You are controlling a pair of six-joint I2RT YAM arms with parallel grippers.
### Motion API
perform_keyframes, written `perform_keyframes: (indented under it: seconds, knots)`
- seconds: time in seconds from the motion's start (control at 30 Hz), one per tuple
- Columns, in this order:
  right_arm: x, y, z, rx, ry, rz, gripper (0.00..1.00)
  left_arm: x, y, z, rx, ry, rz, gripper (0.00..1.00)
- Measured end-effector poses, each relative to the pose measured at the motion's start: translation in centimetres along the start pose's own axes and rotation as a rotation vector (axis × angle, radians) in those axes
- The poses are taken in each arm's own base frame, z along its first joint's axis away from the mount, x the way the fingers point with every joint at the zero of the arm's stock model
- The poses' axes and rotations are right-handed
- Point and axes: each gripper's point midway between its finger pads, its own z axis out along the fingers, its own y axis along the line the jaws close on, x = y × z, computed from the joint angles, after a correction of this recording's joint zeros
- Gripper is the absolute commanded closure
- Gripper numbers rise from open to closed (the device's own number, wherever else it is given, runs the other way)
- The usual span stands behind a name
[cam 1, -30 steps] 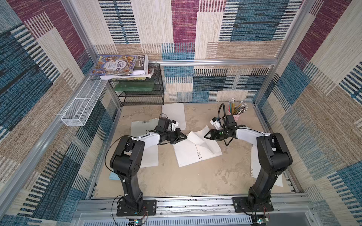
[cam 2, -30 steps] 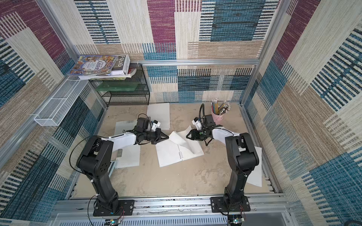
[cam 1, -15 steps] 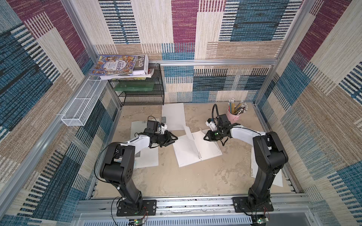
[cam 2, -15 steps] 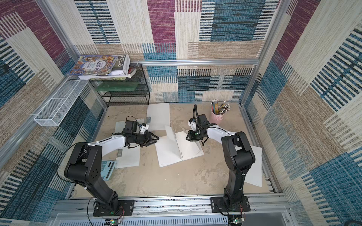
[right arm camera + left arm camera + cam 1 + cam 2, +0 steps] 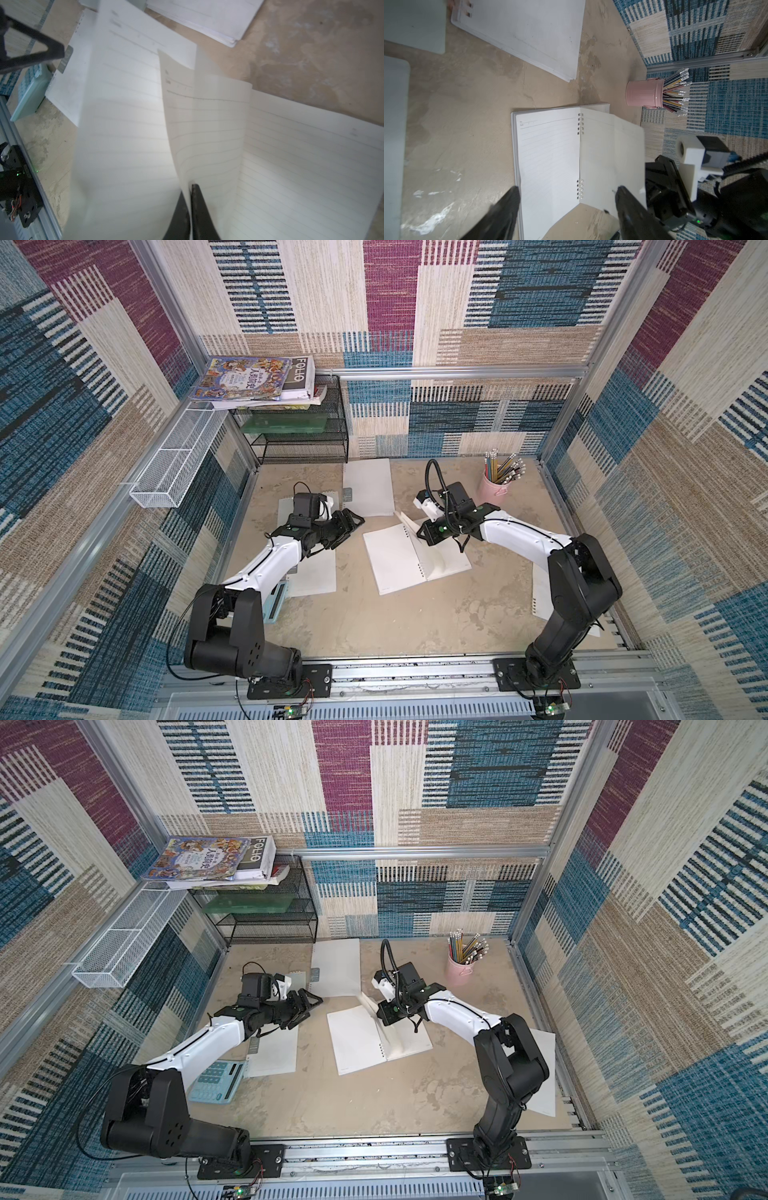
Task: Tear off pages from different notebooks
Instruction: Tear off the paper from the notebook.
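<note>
Pinching a raised page [image 5: 207, 124], the right pincer [image 5: 190, 187] overhangs its notebook [image 5: 301, 166].

An open notebook [image 5: 357, 1044] lies mid-worktop [image 5: 374, 1102], with the right end effector [image 5: 379, 1011] meeting a lifted page [image 5: 365, 1001] at its far edge and the left end effector [image 5: 313, 1008] spread-jawed just beside it.

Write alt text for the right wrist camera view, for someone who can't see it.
The right gripper is shut on a lined page lifted from an open notebook on a beige table. A light-blue calculator and a second notebook lie beyond it.
</note>
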Motion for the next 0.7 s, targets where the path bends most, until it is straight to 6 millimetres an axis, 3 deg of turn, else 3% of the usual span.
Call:
perform_keyframes:
  seconds: [0.1,0.27,0.43,0.53,0.63,0.7]
  knots:
    - [-0.2,2.3,0.1,-0.031,-0.003,-0.069,0.92,-0.2,-0.1,0.0,0.002,-0.004,-0.005,0.22]
    - [0.3,3.1,0.8,-0.018,0.026,-0.111,1.0,0.3,-0.2,0.4,0.009,0.008,-0.016,0.24]
    - [1.2,2.0,0.8,-0.004,0.044,-0.084,1.0,1.3,-3.6,0.8,0.049,0.034,0.071,0.29]
    - [1.4,3.6,1.1,-0.065,0.037,-0.099,1.0,2.0,-5.4,1.0,0.083,0.044,0.126,0.35]
    - [1.5,5.1,1.6,-0.142,0.023,-0.088,1.0,3.1,-5.4,2.3,0.087,0.079,0.146,0.36]
    - [1.4,5.0,1.9,-0.169,0.004,-0.057,1.0,4.3,-4.6,3.2,0.081,0.119,0.139,0.38]
